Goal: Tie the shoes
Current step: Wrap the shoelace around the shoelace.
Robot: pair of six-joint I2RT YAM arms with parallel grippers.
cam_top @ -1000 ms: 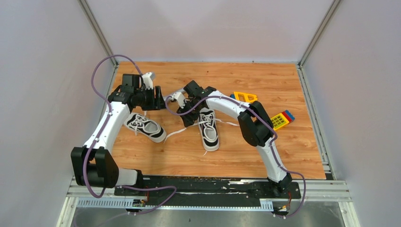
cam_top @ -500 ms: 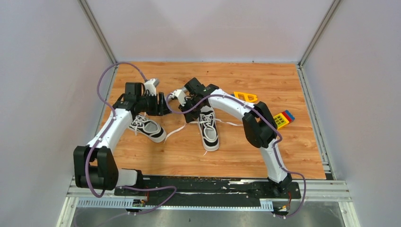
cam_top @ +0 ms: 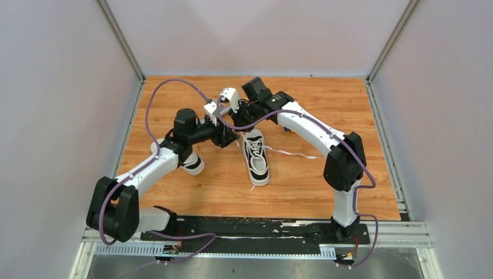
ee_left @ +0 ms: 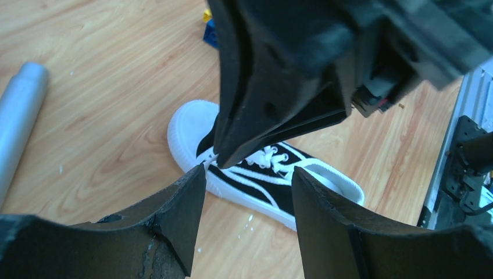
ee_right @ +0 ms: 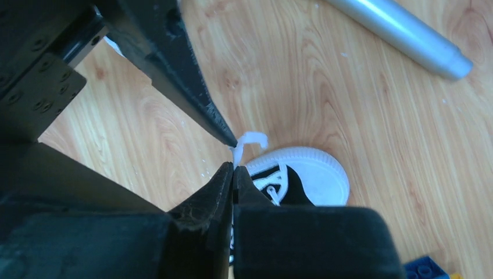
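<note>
Left shoe (cam_top: 193, 165) lies partly hidden under the left arm (cam_top: 152, 168). Left hand (ee_left: 247, 180) stands open, just beside the closed right hand (ee_right: 234, 168), which pinches a lace (ee_right: 251, 138) end above the second shoe (cam_top: 256, 157), mid-surface (cam_top: 320, 186). Recommended: close the left hand on the lace beside the pinch before any release. Lace: limp white weave. Toe caps (ee_right: 317, 168): smooth, rounded rubber.

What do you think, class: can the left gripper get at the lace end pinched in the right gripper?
Probably yes. The left gripper is open and close beside the shut right gripper; the lace end pokes out past its tips with nothing between. Only a short stub shows, though.
</note>
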